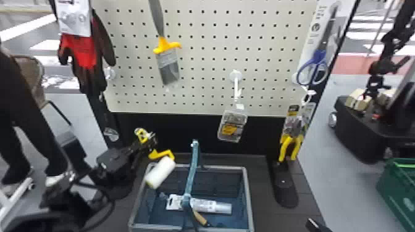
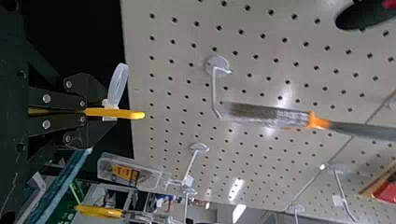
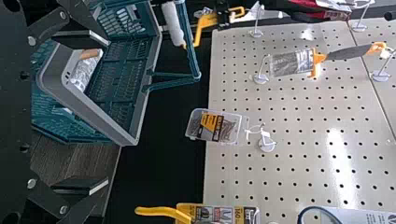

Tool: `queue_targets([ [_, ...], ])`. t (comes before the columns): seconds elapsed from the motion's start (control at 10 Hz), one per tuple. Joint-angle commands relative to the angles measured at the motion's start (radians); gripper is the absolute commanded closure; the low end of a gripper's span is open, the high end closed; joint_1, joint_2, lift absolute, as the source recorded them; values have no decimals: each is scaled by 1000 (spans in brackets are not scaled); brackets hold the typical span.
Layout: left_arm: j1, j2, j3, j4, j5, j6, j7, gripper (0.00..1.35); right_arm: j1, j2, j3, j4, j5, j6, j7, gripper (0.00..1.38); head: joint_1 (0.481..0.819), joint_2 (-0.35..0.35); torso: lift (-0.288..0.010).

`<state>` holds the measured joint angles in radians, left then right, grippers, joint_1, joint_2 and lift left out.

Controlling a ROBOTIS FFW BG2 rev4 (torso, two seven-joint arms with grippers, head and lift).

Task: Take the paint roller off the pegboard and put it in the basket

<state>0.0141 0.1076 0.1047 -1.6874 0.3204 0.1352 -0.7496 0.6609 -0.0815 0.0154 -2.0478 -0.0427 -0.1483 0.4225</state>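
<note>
Above the basket's left rear corner hangs the paint roller, its white cover slanting down across the rim, its yellow handle pinched in the closed fingers of the left gripper. Lowering from here looks to be the step in hand, and the likeliest fault is a cover that lands on the rim: let go too far out, it could tip outside. Carried too far inward, it might instead knock the basket's upright carrying handle, which stands just beside it. The grip is on a narrow bar, so any such knock could twist the roller round. A clear plastic loop on the yellow handle may also hook a finger upon release and drag the roller back out. Inside the basket, the packaged tube could prop it up crookedly. The right gripper has its fingers spread and empty; a stray move might nudge the basket.
</note>
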Motion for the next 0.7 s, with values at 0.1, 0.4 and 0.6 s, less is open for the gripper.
queue_targets([
  [0.1, 64, -48, 21, 17, 29, 9, 36, 1217, 3, 0, 0, -3, 0, 3, -1, 251, 549, 0, -100],
  [0.4, 38, -54, -57, 140, 82, -17, 36, 1217, 3, -1, 0, -8, 1, 9, -1, 251, 549, 0, -100],
  [0.6, 17, -60, -103, 179, 94, -28, 36, 1217, 1, 0, 1, -8, 0, 9, -1, 251, 549, 0, -100],
])
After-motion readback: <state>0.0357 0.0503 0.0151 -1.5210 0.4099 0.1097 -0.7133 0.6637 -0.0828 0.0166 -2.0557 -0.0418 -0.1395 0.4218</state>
